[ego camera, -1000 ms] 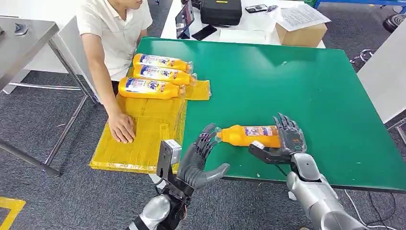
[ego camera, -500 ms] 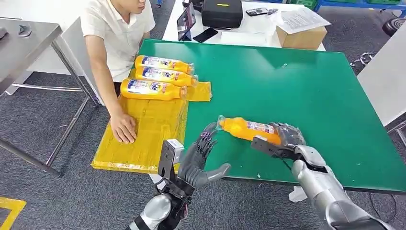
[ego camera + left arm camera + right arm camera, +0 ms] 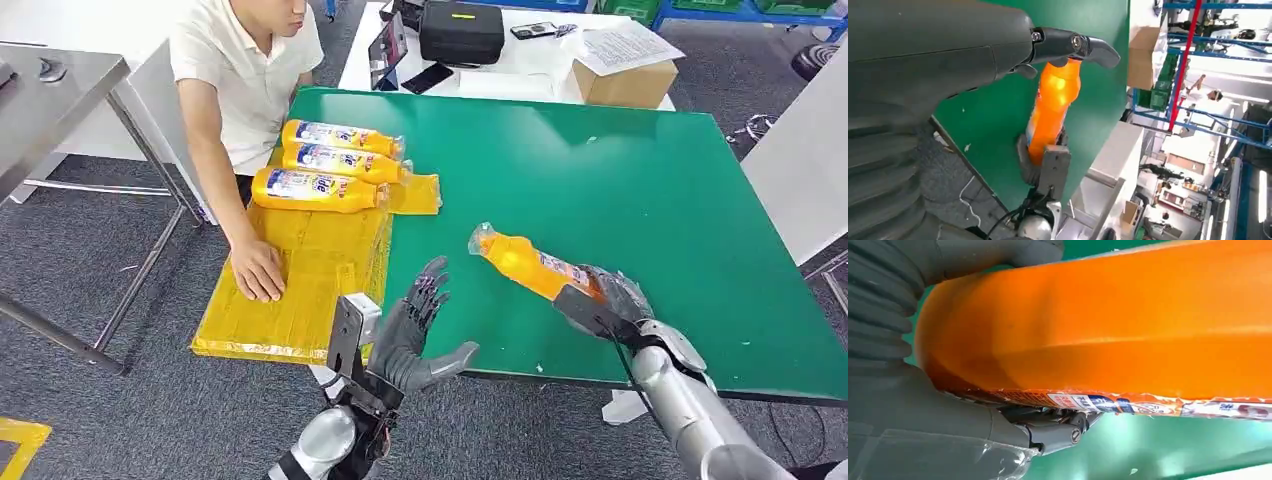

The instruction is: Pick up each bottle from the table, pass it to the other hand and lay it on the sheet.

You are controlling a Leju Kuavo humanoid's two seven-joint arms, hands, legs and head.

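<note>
Right hand point(image 3: 610, 300), in the lower right of the head view, grips the base of an orange plastic bottle point(image 3: 530, 265), its capped end tilted up-left above the green table point(image 3: 620, 160). Left hand point(image 3: 415, 335) waits at lower centre, empty, fingers spread. Three more orange bottles point(image 3: 325, 160) lie on the yellow sheet point(image 3: 300, 270) at upper left.

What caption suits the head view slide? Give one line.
Right hand grips an orange bottle while the open left hand waits.
</note>
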